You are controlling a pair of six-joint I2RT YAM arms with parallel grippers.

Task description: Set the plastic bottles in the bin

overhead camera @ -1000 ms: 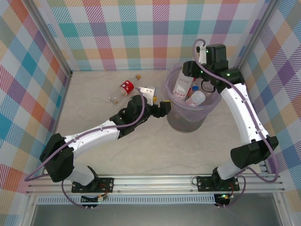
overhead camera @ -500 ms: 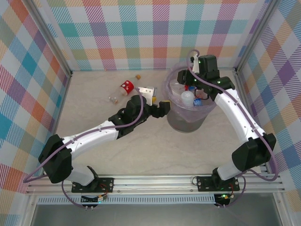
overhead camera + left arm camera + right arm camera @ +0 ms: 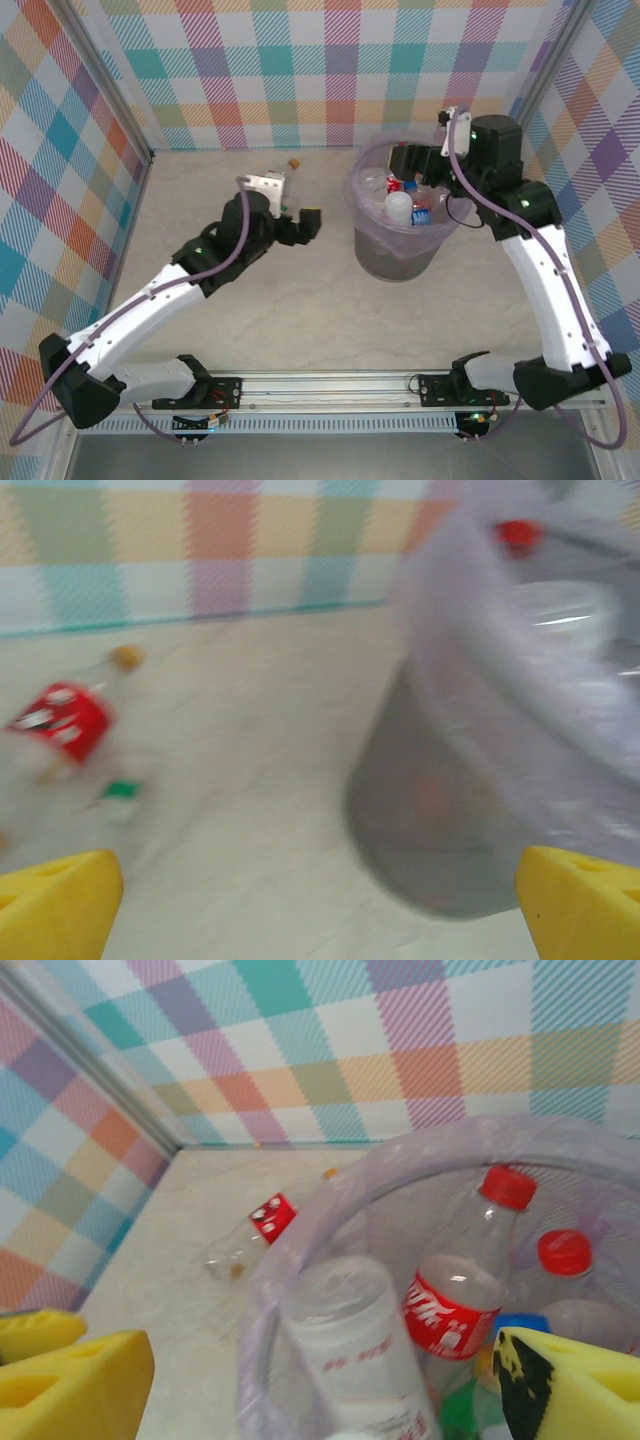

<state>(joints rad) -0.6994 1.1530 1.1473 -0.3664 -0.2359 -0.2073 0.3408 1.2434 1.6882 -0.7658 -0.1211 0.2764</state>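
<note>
The bin [image 3: 388,258] is a grey bucket with a lavender liner, right of centre. Inside it lie several plastic bottles: a red-label one [image 3: 458,1300], a white-label one [image 3: 352,1345] and a white-capped one [image 3: 399,205]. My right gripper [image 3: 416,163] hovers over the bin's far rim, open; in the right wrist view its yellow fingers [image 3: 70,1380] stand wide apart above the bottles. Another red-label bottle [image 3: 58,720] lies on the table left of the bin. My left gripper [image 3: 303,226] is open and holds nothing, between that bottle and the bin [image 3: 470,810].
The orange cap [image 3: 293,160] of the bottle on the table points toward the back wall. Checked walls close the table at the back and on both sides, with metal posts in the corners. Bare tabletop [image 3: 330,320] stretches in front of the bin toward the arm bases.
My right gripper has opened over the bin, let its bottle drop in and drawn back to the right. My left arm has pulled away from the bin to the left, jaws wider.
</note>
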